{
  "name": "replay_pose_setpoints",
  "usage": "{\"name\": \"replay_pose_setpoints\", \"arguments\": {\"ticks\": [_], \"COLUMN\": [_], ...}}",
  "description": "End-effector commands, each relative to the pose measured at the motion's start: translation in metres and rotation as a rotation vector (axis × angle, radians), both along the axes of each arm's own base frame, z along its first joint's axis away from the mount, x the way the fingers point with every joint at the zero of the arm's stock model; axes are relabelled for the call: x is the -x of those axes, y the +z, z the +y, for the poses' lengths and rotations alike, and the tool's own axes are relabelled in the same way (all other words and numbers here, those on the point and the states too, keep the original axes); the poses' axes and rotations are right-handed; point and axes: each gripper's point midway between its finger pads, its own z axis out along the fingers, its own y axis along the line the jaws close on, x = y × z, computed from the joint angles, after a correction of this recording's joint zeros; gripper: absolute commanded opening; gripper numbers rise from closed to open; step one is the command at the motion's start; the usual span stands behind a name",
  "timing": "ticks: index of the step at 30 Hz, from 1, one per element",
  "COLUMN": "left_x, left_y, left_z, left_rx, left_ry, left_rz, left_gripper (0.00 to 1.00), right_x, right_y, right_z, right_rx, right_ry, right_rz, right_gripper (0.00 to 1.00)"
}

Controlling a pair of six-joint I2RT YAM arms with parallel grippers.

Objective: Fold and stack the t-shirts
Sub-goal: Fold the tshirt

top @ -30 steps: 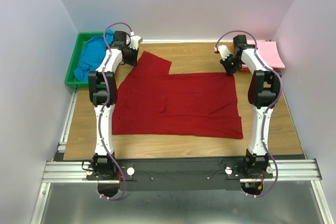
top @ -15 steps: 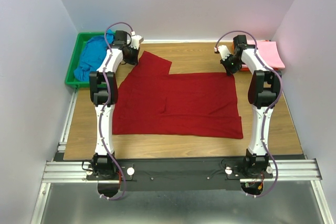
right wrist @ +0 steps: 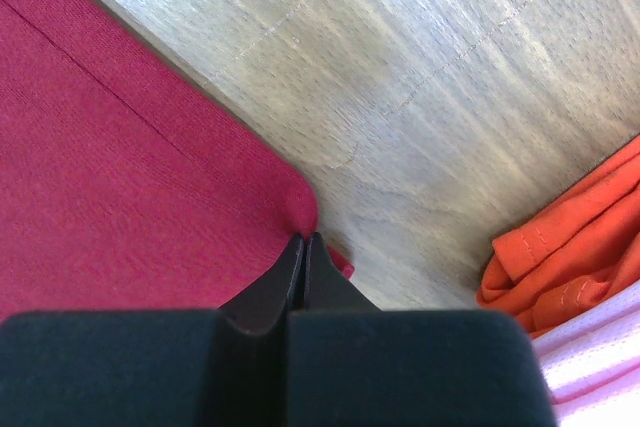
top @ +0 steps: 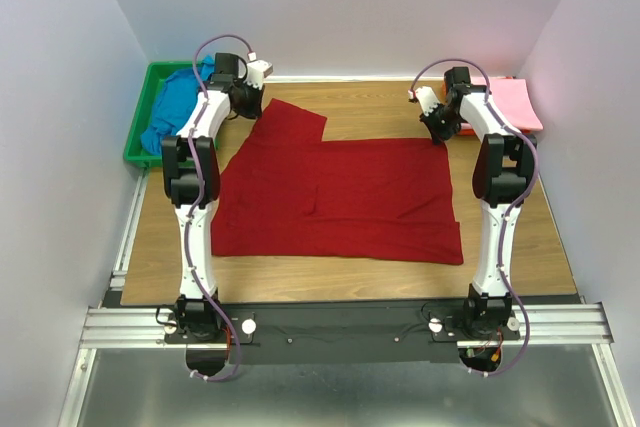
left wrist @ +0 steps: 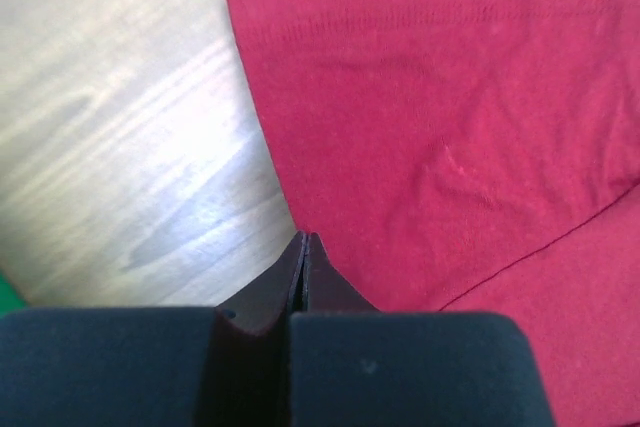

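Two far-side spots on the dark red t-shirt (top: 340,197), spread mid tabletop (top: 380,112), are pinched tight by the left gripper (left wrist: 305,239) and right gripper (right wrist: 303,239). Probably best lifted evenly and drawn toward the near edge so wrinkles get avoided.

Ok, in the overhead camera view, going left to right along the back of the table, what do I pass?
Green bin holding the blue t-shirt → left hand → dark red t-shirt → right hand → pink t-shirt.
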Motion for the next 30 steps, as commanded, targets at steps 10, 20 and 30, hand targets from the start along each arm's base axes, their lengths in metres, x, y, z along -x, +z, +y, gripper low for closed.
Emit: {"name": "replay_pose_setpoints", "arguments": {"ticks": [10, 20, 30], "left_x": [-0.001, 0.006, 0.0], "left_y": [-0.014, -0.036, 0.01], "left_z": [0.002, -0.005, -0.009], "left_rx": [0.003, 0.053, 0.088], "left_ry": [0.015, 0.0, -0.048], "left_rz": [0.054, 0.125, 0.001], "left_gripper": [0.51, 0.55, 0.03], "right_x": [0.005, 0.006, 0.002], "right_y": [0.005, 0.002, 0.018], "right_z": [-0.009, -0.01, -0.012], "right_rx": [0.029, 0.035, 0.049], "right_ry": [-0.02, -0.017, -0.006], "right_rz": [0.008, 0.015, -0.021], "right_gripper": [0.01, 0.01, 0.01]}}
